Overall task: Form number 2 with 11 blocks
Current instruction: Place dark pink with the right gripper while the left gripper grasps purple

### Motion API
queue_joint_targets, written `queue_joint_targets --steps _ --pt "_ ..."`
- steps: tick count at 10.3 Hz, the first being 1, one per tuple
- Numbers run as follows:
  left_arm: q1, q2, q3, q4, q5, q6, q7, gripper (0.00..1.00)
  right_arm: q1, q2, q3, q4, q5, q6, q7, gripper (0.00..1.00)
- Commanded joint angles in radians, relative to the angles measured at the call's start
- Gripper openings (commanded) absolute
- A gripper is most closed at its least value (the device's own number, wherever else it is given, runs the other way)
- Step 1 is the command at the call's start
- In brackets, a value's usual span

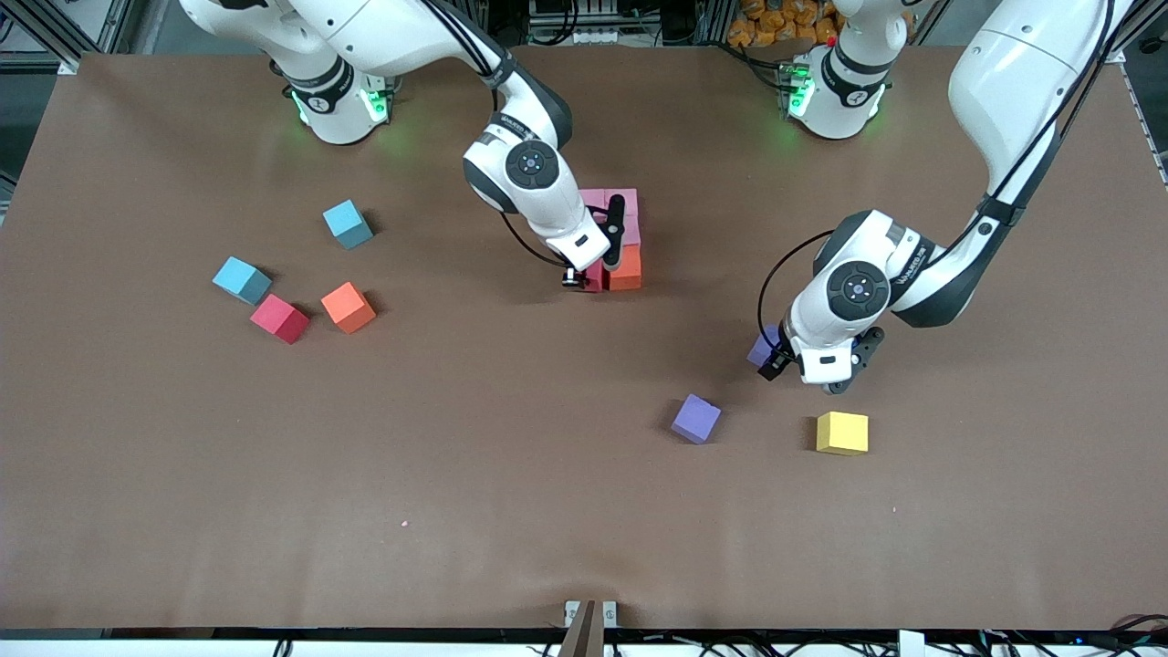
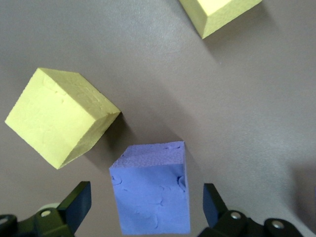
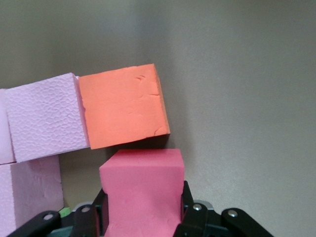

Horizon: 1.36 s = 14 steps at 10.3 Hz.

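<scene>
Pink and orange blocks make a small group in the middle of the table (image 1: pixel 137 547), and that group is my landmark. The orange block (image 1: pixel 626 270) is the group's nearest block to the front camera, with a pink block (image 1: pixel 622 203) farther back. My right gripper (image 3: pixel 143 217) is clenched on a red block (image 3: pixel 143 190), right beside the orange block.

I think this step is setting the red block down next to the orange one. To do it well, I should line its flat side up with the orange block, press it close so no gap shows, and only then let go.

Away from the group, toward the left arm's end, my left gripper (image 2: pixel 143 210) hangs wide open over a purple block (image 2: pixel 150 190), with one finger on each side and not touching. A second purple block (image 1: pixel 696 419) and a yellow block (image 1: pixel 842 432) lie nearer the camera than the group.

Toward the right arm's end lie a loose red block (image 1: pixel 279 318), another orange block (image 1: pixel 348 307) and two light-blue cubes (image 1: pixel 348 224).

Only the right wrist view shows the slim gap between the held block and the orange one. No single view shows all the loose blocks.
</scene>
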<state>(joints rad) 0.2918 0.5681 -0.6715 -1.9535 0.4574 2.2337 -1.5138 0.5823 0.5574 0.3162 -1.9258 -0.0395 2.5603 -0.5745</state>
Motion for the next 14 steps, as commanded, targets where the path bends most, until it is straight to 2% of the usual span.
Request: queue_joint_targets --steps 1,12,14 --pt "0.018 0.016 -0.01 -0.012 0.003 0.032 -0.009 1.0 0.021 0.018 -0.012 0.025 0.015 -0.014 0.012 0.39" --pt "0.004 0.047 -0.01 -0.01 0.001 0.044 -0.009 1.0 0.056 0.025 -0.026 0.041 0.015 -0.012 0.013 0.4" --pt "0.001 0.053 -0.01 -0.012 0.003 0.044 -0.009 0.93 0.06 0.024 -0.035 0.042 0.015 -0.012 0.013 0.4"
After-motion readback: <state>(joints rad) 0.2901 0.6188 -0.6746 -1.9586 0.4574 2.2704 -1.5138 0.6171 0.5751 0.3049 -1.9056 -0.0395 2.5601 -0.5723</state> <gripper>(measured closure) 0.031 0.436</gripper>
